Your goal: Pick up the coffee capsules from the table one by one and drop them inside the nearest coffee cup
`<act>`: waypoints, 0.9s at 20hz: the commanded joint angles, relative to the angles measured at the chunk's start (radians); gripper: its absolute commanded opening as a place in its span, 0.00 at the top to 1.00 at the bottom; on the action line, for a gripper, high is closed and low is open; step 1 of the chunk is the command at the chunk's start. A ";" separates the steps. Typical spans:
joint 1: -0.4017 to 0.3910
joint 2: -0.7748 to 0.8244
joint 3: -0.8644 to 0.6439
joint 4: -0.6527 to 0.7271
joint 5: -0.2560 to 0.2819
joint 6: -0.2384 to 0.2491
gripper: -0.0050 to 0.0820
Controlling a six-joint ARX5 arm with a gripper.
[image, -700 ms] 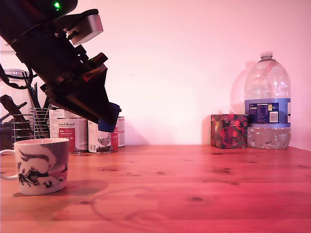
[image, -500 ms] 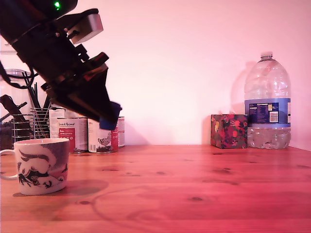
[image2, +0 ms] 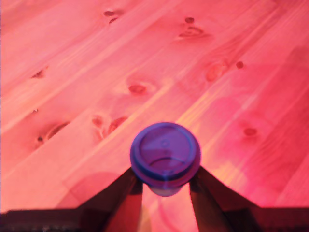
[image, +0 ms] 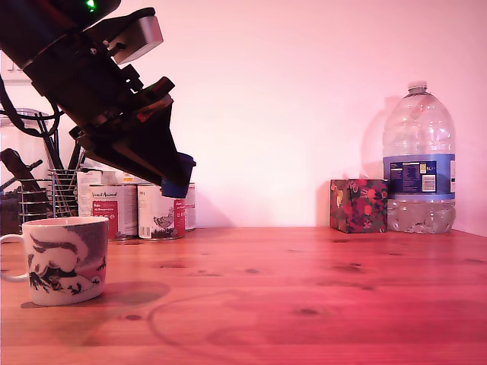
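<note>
**Capsule held in the air, up and to the right of the cup**

End effector: dark, angled down toward the exterior view's right, hanging clear above the counter. Its two fingers are closed narrowly on one dark blue coffee capsule. In the exterior view only the capsule's blue end shows at the finger tips. In the wrist view the capsule is seen end-on: a round blue face with a raised rim, a dark finger pressed to each side of it. A green light glows on the arm body near the top edge of the exterior view.

Capsule position: off the counter, in the air, higher than the cup rim and to the exterior view's right of it. Not over the cup mouth.

Coffee cup: white with dark brushed swirls, upright on the counter at the exterior view's left, handle pointing left. Apart from the end effector. What is inside it cannot be seen from this low angle.

Counter: reddish pine with dark knots; the wrist view shows bare boards beneath the capsule.

Background, along the wall: white tins with red labels behind the end effector, a wire holder with dark utensils at far left, a floral box and a large clear water bottle at right, just beside each other.
</note>
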 commanded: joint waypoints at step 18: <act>0.224 -0.426 -0.249 -0.114 -0.130 -0.106 0.71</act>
